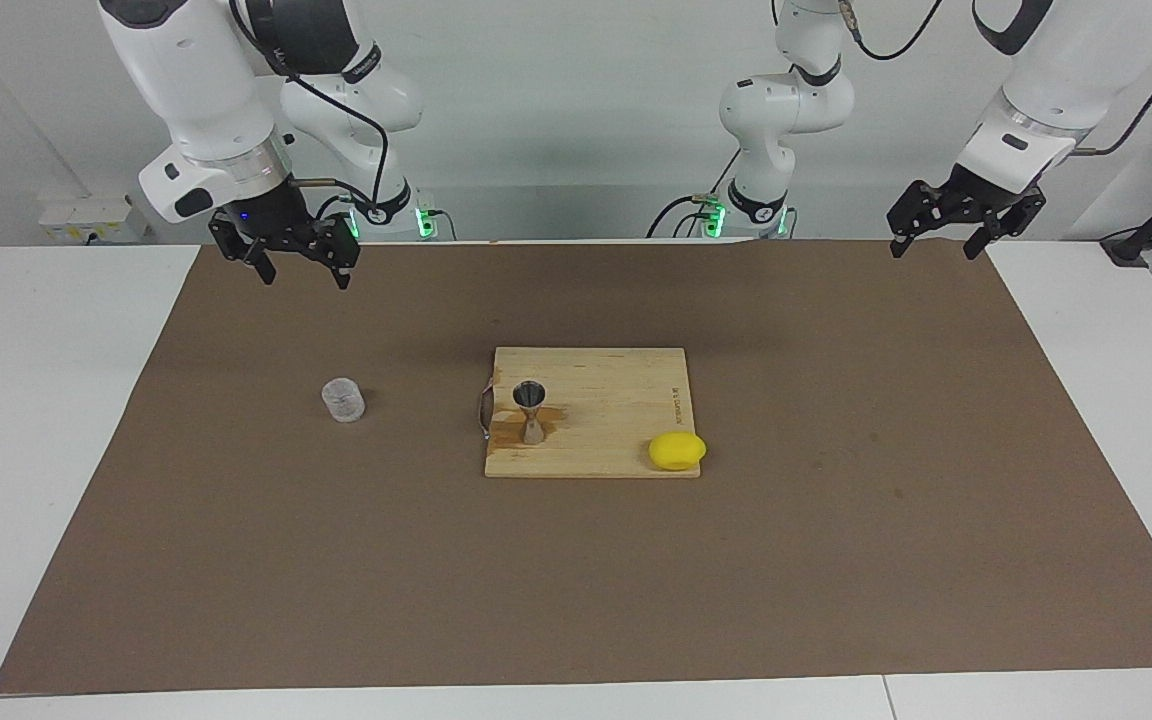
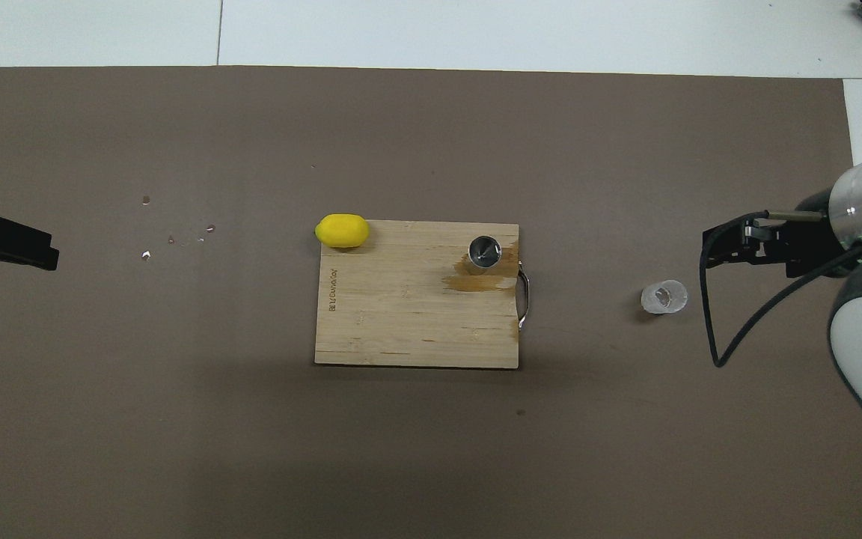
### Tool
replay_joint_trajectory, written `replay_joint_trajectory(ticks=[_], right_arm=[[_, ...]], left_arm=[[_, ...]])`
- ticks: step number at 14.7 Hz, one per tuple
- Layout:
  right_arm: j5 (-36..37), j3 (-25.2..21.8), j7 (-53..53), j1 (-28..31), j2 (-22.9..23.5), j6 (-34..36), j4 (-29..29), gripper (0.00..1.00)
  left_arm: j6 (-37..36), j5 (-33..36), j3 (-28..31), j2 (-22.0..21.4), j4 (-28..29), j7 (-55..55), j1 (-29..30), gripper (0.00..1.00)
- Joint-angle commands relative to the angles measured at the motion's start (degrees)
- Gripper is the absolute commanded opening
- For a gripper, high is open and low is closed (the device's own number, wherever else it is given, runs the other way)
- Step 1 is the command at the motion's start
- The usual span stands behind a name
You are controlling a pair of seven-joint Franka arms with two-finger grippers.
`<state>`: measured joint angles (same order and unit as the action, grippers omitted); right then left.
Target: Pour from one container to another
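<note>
A small clear textured glass cup (image 1: pixel 343 400) (image 2: pixel 664 296) stands upright on the brown mat, toward the right arm's end of the table. The steel hourglass jigger (image 1: pixel 531 410) (image 2: pixel 484 253) stands upright on the wooden cutting board (image 1: pixel 606 390) (image 2: pixel 401 314), at the board's handle end, beside a wet stain. My right gripper (image 1: pixel 304 275) (image 2: pixel 723 247) hangs open and empty over the mat, apart from the cup. My left gripper (image 1: pixel 936 248) (image 2: pixel 27 245) waits open and empty over the mat's edge at the left arm's end.
A yellow lemon (image 1: pixel 677 451) (image 2: pixel 342 230) lies at the board's corner farthest from the robots, toward the left arm's end. A few small specks (image 2: pixel 176 239) dot the mat near the left gripper. The brown mat (image 1: pixel 836 560) covers most of the white table.
</note>
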<state>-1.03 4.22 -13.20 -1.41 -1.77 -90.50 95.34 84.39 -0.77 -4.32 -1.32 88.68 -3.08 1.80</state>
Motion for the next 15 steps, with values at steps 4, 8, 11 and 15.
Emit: replay_joint_trajectory(ticks=[4, 8, 11, 15], right_arm=[[1.2, 0.3, 6.8, 2.0, -0.1, 1.7, -0.5, 0.99], [1.3, 0.4, 7.1, 2.0, 0.0, 0.4, -0.3, 0.99], [1.3, 0.4, 6.7, 2.0, -0.1, 0.4, -0.2, 0.99], [2.6, 0.4, 6.4, 1.9, -0.1, 0.1, -0.2, 0.99]], left_arm=[[-0.5, 0.2, 0.3, -1.4, 1.2, -0.1, -0.1, 1.00], [-0.5, 0.2, 0.3, -1.4, 1.2, -0.1, -0.1, 1.00], [-0.5, 0.2, 0.3, -1.4, 1.2, -0.1, -0.1, 1.00], [-0.5, 0.2, 0.3, -1.4, 1.2, -0.1, -0.1, 1.00]])
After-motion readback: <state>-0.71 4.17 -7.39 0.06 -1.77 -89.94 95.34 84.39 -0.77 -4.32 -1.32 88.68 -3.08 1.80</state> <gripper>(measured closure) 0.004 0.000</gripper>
